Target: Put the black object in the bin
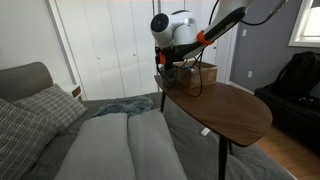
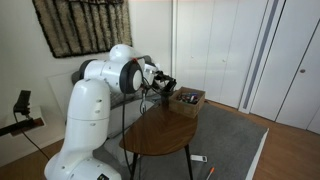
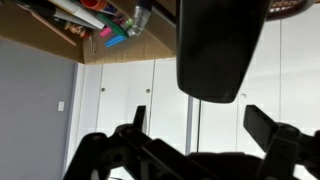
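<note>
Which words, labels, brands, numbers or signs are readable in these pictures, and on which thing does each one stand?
None: no text can be read in any view.
Coloured pens, wrist view: too blurred for any print.
The bin and robot arm, in an exterior view: too small to show markings.

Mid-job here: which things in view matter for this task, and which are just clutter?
For the job: gripper; black object, likely the dark slab in the wrist view; bin.
Lying about: cushions; black bag; coloured markers; table.
</note>
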`<action>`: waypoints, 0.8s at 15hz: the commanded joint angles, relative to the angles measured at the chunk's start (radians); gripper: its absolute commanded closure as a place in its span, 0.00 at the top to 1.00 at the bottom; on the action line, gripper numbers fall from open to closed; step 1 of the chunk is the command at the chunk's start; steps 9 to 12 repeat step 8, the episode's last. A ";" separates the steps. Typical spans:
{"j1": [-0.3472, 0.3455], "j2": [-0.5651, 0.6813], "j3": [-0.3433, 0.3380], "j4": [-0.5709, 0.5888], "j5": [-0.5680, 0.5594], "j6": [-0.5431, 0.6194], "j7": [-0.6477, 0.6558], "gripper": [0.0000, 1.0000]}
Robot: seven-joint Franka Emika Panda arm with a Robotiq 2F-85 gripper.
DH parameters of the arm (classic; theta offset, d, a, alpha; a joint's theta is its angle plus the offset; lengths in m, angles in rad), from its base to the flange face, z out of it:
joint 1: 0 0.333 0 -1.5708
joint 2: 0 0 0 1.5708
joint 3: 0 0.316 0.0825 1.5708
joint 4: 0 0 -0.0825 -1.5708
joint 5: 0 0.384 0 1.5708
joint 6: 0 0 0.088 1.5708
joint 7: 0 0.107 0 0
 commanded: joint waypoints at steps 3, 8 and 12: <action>-0.017 -0.181 -0.003 -0.110 0.041 0.067 0.010 1.00; -0.045 -0.222 -0.001 -0.096 0.050 0.184 0.041 1.00; -0.045 -0.222 -0.001 -0.096 0.050 0.184 0.041 1.00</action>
